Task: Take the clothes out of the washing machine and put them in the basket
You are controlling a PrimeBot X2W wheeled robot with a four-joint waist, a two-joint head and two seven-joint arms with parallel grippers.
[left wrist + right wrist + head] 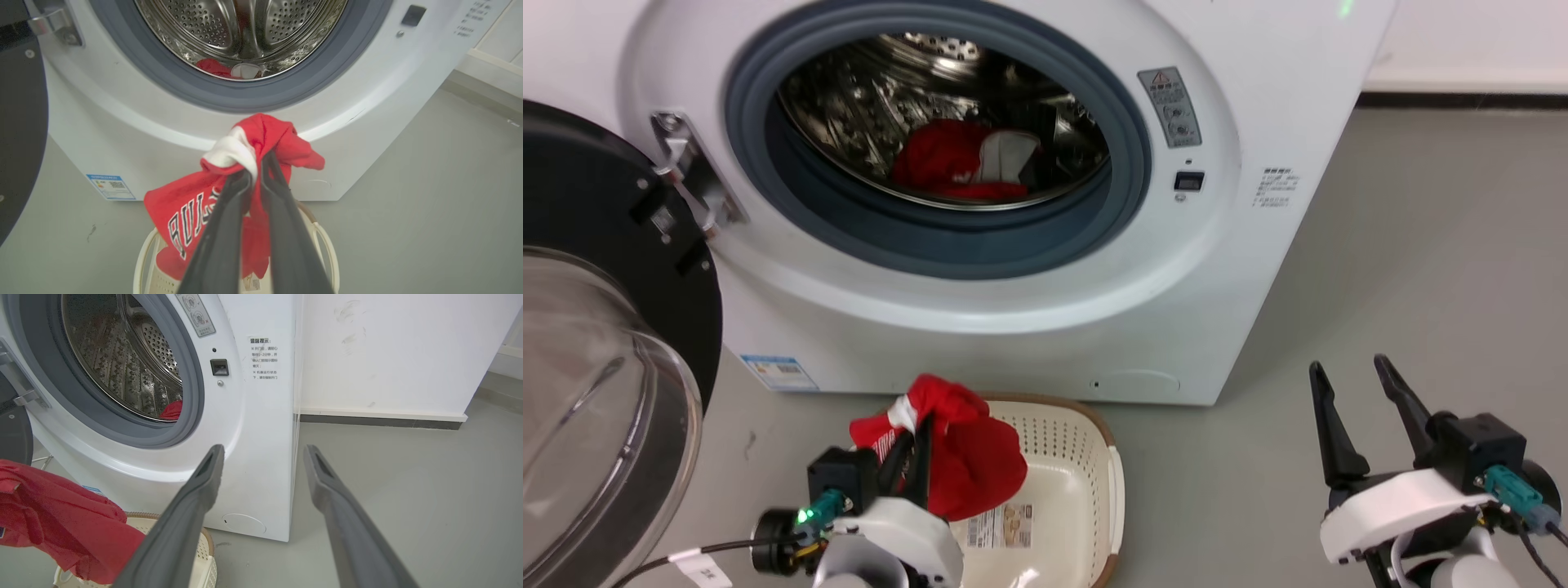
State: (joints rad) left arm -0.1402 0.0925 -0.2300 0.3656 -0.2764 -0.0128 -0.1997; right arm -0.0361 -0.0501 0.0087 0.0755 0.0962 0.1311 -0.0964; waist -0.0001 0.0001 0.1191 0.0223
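Head view: grey floor [1421,269], white wall [1470,41]; left tool [917,429] clamps jersey [972,465], right tool [1347,365] apart.

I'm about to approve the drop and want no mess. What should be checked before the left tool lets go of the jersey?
1. Left tool shut on jersey: ok.
2. Jersey hanging over basket: ok, though its left edge nears the rim.
3. Basket has room: ok, bare bottom visible.
4. Right tool open, away from the cloth: ok.
5. Drum emptied: not ok, a red garment lies inside.
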